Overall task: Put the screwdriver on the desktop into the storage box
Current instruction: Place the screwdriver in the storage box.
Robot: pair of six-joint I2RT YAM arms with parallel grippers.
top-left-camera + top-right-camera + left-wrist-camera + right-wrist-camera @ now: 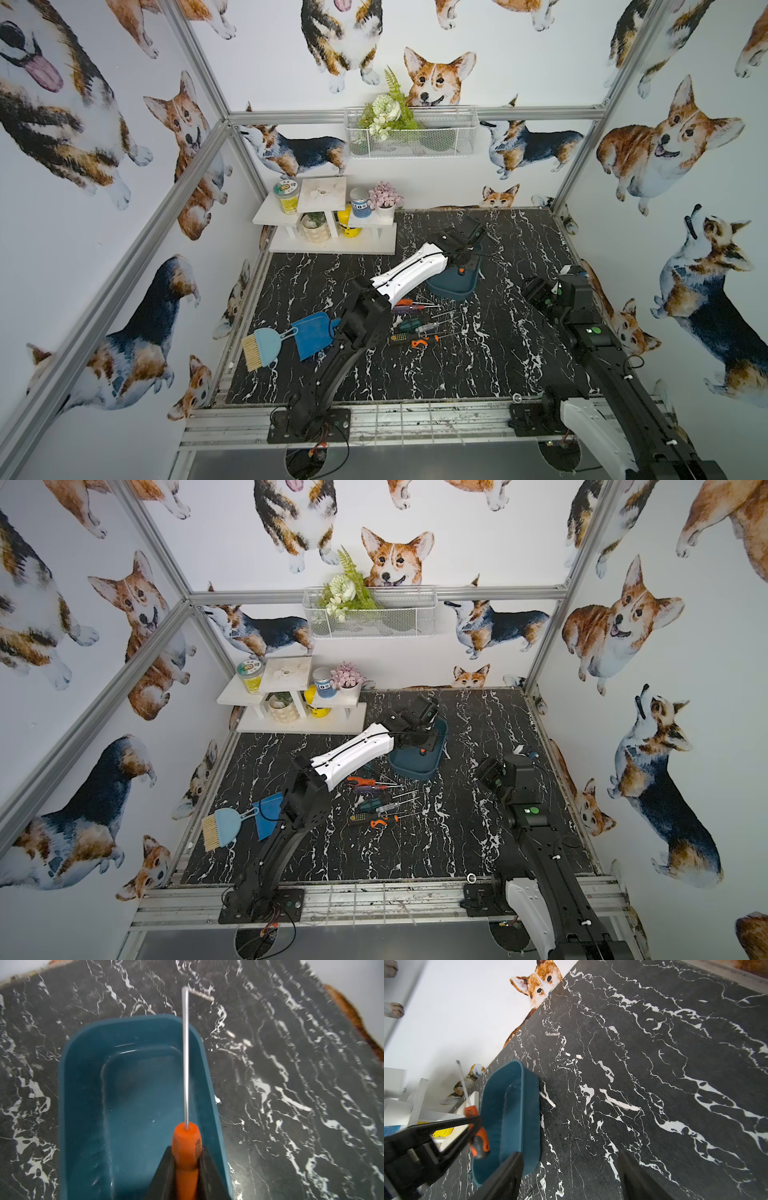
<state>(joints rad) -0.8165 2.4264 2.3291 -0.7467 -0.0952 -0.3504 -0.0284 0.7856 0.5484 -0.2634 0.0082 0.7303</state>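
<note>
My left gripper (187, 1152) is shut on the orange handle of a screwdriver (186, 1138). It holds the tool above the inside of the teal storage box (83, 1095). The thin metal shaft runs along one long wall and pokes out past the far rim. In both top views the left gripper (465, 259) hangs over the storage box (451, 289) on the desktop (478, 365). Several other screwdrivers (415, 322) lie in a loose pile nearer the front. My right gripper (570, 1155) is open over bare desktop, beside the box (512, 1118).
A blue dustpan (311, 332) and a light-blue brush (262, 347) lie front left, beside the left arm. A white tiered shelf (332, 245) with jars stands at the back left. A white wire basket (411, 133) hangs on the back wall.
</note>
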